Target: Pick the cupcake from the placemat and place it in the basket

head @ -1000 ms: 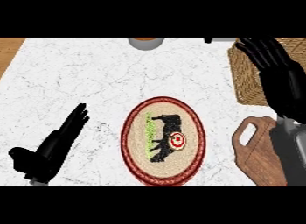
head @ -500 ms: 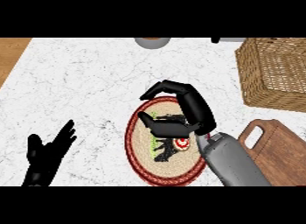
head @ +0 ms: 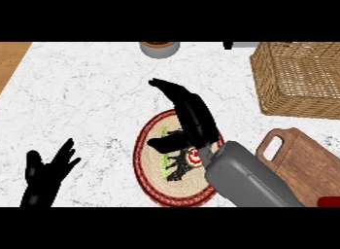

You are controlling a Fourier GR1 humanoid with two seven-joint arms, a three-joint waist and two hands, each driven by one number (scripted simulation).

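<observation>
Peeking cupcake (head: 194, 156) beneath right hand (head: 191, 116) fingers (head: 171, 89) above placemat (head: 150, 165)

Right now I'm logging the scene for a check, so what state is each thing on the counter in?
Right hand: open, fingers straight, stretched over the placemat.
Left hand: open, fingers up, resting at lower left.
Cupcake: on the placemat, partly hidden under the right hand, not lifted.
Placemat: flat on the counter.
Basket: upright at upper right, nothing visible inside.
Cutting board: lying flat at right.
</observation>
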